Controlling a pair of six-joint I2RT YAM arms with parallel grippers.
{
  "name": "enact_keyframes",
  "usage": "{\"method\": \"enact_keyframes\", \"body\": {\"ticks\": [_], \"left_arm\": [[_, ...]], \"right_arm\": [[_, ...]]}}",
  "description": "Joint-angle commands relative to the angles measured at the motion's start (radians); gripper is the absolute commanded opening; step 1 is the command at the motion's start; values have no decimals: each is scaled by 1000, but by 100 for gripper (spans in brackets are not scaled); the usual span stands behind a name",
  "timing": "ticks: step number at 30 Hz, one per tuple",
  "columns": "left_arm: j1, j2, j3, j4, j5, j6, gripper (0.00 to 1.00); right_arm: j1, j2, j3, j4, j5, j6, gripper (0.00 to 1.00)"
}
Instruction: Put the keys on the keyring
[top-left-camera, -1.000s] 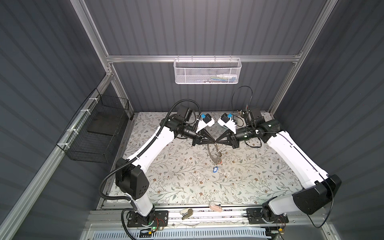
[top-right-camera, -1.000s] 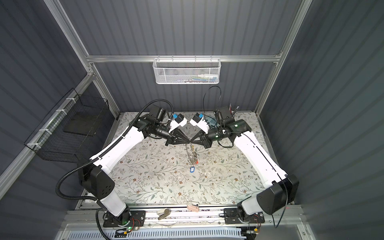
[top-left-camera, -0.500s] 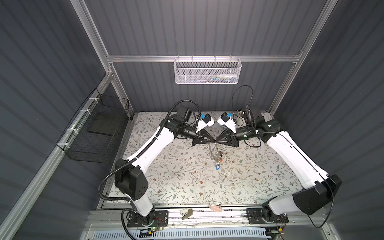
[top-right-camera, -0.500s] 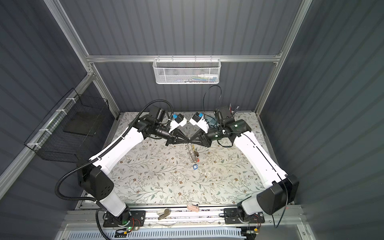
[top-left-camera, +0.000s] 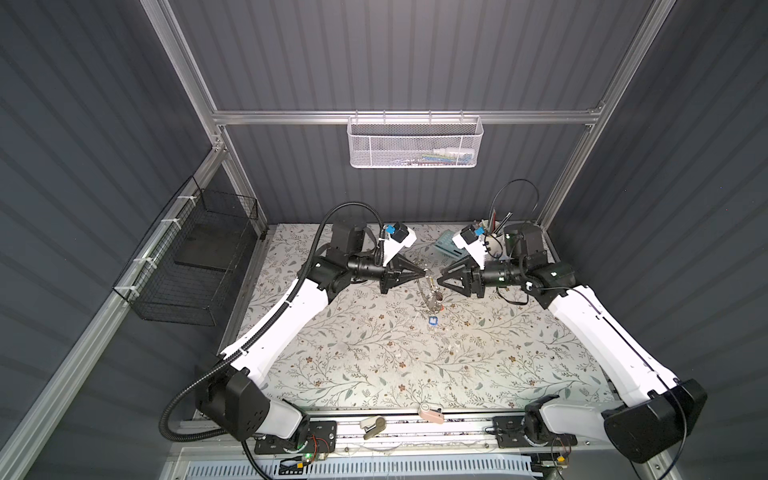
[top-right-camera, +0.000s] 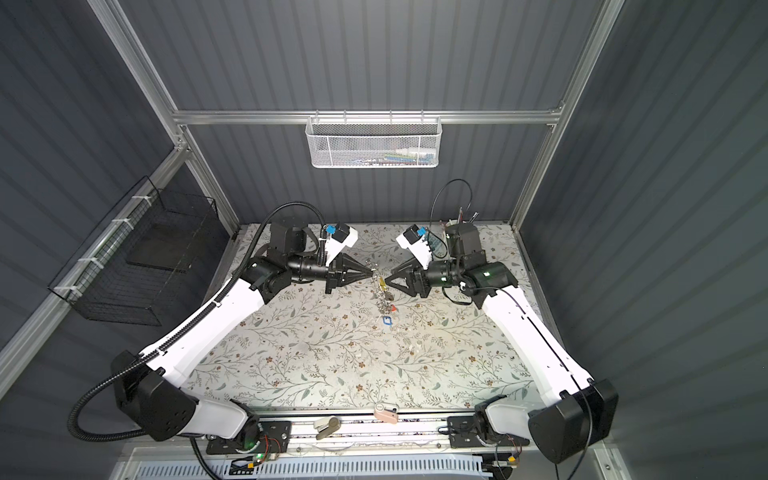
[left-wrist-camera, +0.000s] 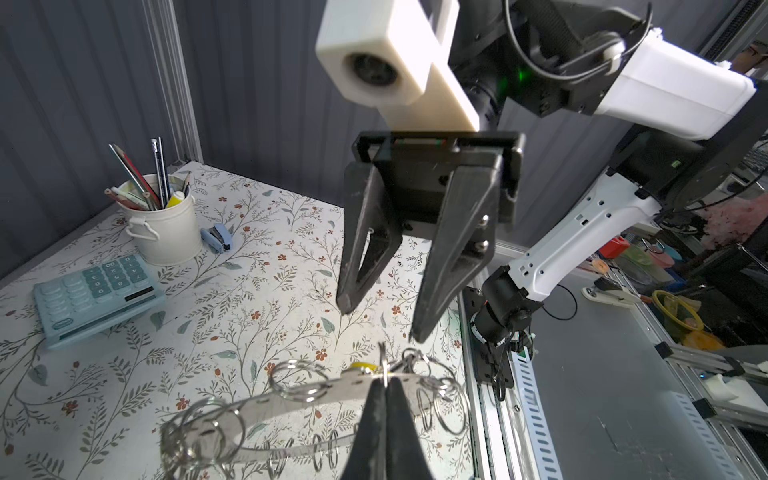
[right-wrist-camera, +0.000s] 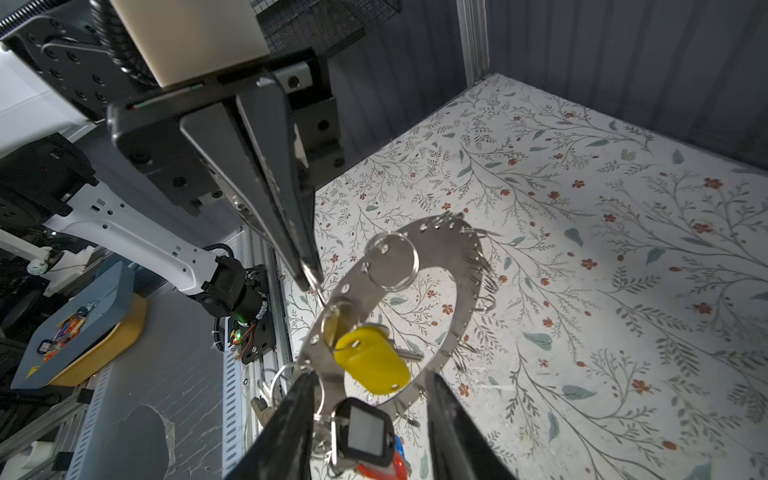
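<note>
The keyring (right-wrist-camera: 432, 237) hangs tilted above the table, a flat grey metal ring with wire loops round its rim. My left gripper (left-wrist-camera: 385, 380) is shut on a wire loop at the ring's rim (left-wrist-camera: 291, 399). A key with a yellow tag (right-wrist-camera: 372, 365) hangs on the ring, and black (right-wrist-camera: 365, 432) and red (right-wrist-camera: 395, 461) tags dangle lower. My right gripper (right-wrist-camera: 370, 376) stands open, its fingers either side of the yellow tag without touching it. Both top views show the two grippers (top-left-camera: 426, 272) (top-left-camera: 441, 279) tip to tip over the ring (top-right-camera: 384, 295), a blue tag (top-left-camera: 433, 320) lowest.
A pale blue calculator (left-wrist-camera: 95, 291), a white cup of pencils (left-wrist-camera: 166, 232) and a small blue stapler (left-wrist-camera: 216, 237) sit at the back right. A black wire basket (top-left-camera: 195, 266) hangs on the left wall. A pink item (top-left-camera: 430, 412) and a stapler (top-left-camera: 372, 426) lie on the front rail.
My right gripper has opened and drawn back a little to the right. The keyring now hangs from the left gripper alone, and its lower end has risen slightly.
</note>
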Motion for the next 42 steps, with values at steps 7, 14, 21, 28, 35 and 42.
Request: {"method": "enact_keyframes", "body": {"ticks": [7,14,21,28,35,42], "left_arm": [[-7,-95,-137,334,-82,-234,0],[-19,-122,-242,523,-142,-359,0],[-23,-126,-325,698,-192,-480,0],[-23,-140,-347,731,-233,-496,0],[-23,-153,-355,730,-231,-490,0],[-23,-148,-364,779,-215,-517,0]], "right_arm": [[51,53,15,153,-53,87,44],[85,78,19,197,-56,113,34],[87,83,20,203,-30,121,15],[88,70,7,146,3,91,17],[85,55,-15,149,12,91,15],[84,79,-3,157,-7,97,15]]}}
